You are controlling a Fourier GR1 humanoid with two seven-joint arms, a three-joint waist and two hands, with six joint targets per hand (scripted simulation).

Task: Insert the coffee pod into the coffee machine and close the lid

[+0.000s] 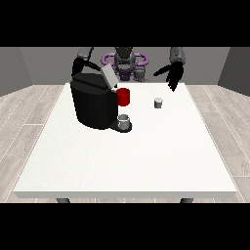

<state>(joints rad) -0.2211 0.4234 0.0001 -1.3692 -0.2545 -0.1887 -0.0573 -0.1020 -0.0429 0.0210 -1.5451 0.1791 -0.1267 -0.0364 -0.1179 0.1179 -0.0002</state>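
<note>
Coffee pod (158, 103), a small grey cylinder, sits apart from the boxy black coffee machine (93, 105); the hand at the view's right (173, 74) hangs with fingers relaxed.

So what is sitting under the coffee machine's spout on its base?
A small grey cup stands on the coffee machine's base tray. The machine's red pod holder shows above it. The cup's contents cannot be seen from this view.

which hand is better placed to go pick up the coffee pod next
The robot's left hand, the hand at the view's right. It hangs open above the table's far edge, fairly near the coffee pod. The other hand is behind the coffee machine, which stands between it and the pod.
</note>
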